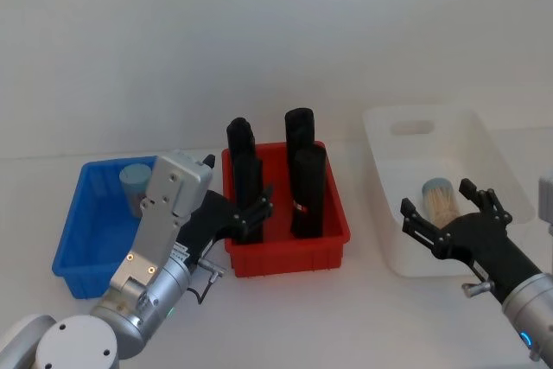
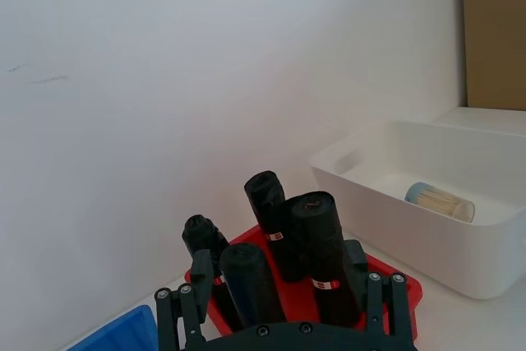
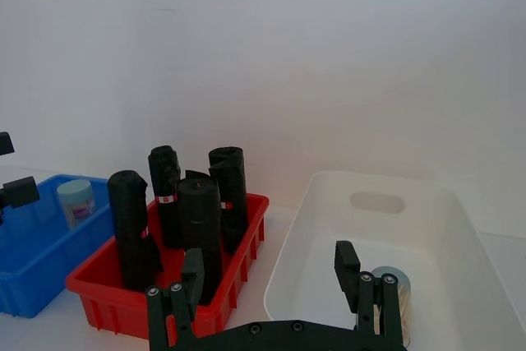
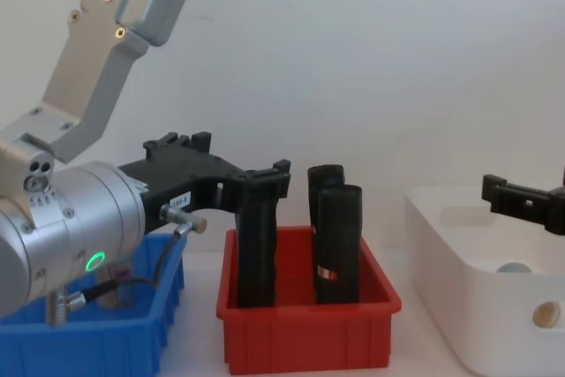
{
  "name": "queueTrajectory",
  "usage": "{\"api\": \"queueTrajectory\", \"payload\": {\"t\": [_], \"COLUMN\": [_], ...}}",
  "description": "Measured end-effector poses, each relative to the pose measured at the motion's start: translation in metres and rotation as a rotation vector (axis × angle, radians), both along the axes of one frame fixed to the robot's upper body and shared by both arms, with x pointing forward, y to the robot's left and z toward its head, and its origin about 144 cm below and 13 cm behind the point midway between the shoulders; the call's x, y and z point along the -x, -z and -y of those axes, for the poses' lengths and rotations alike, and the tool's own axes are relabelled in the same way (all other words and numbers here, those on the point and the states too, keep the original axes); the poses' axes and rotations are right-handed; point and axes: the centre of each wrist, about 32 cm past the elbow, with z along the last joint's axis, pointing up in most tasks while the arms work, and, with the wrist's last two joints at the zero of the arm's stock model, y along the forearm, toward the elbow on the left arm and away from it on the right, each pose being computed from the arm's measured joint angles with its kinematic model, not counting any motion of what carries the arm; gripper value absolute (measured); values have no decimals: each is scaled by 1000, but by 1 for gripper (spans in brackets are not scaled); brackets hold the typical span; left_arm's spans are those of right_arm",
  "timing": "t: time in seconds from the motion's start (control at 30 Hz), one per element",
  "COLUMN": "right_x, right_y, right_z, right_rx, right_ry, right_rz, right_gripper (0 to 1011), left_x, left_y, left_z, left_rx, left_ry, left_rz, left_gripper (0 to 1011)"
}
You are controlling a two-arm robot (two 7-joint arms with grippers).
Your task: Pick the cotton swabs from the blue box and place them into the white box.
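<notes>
Nearest in the head view, the left gripper [image 1: 253, 215] hangs with jaws spread and empty over the left side of the red bin [image 1: 285, 258], beside the blue box [image 1: 67, 239], where one tub of cotton swabs [image 1: 134, 183] stands at the back. The right gripper [image 1: 436, 208], likewise spread and empty, hovers over the white box [image 1: 406, 257], with a second tub [image 1: 439, 196] lying inside. The left wrist view shows that tub on its side on the box floor. The right wrist view places it just beyond one finger, not between them. In the chest view the left gripper sits level with the tops of the black blocks [image 4: 338, 245].
</notes>
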Motion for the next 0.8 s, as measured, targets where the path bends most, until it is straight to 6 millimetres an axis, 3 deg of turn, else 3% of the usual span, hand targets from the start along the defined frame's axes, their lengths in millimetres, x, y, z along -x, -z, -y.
{"api": "queueTrajectory", "payload": {"t": [0.4, 0.8], "right_x": [-8, -36], "right_y": [4, 10], "right_z": [1, 0], "right_rx": [14, 46], "right_ry": [-16, -73], "right_rz": [2, 9], "right_gripper": [1001, 1001], "left_x": [4, 4], "left_y": [4, 4], "left_z": [2, 1], "left_rx": [11, 11], "left_ry": [-21, -22], "left_rz": [11, 12], "left_gripper": [1004, 1004]}}
